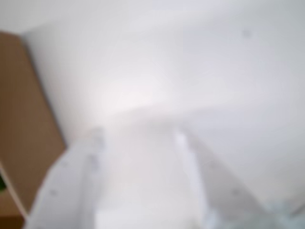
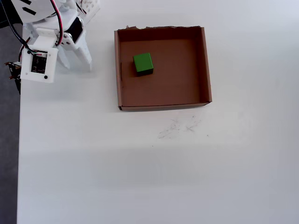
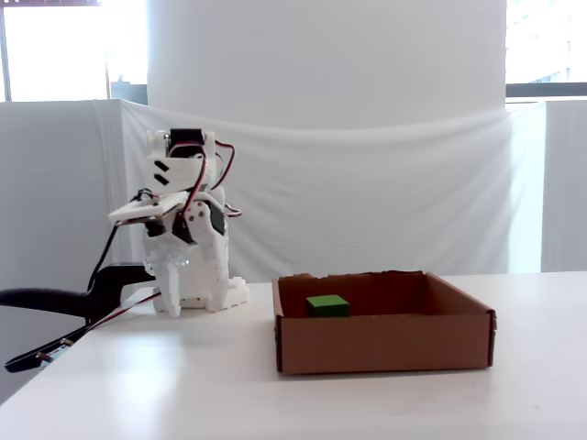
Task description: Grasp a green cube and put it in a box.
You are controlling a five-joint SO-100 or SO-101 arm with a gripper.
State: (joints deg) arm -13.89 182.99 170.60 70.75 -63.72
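Cube: green cube [image 2: 143, 63] rests inside the box [image 2: 207, 65], well apart from the jaws [image 2: 76, 65], which hang parted and empty above the counter [image 2: 140, 163].

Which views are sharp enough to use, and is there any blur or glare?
Wrist view: fully out of focus, claw only a pale blur. Overhead view: sharp, evenly lit, cube crisp in the box. Fixed view: sharp, but windows at the top corners blown out.
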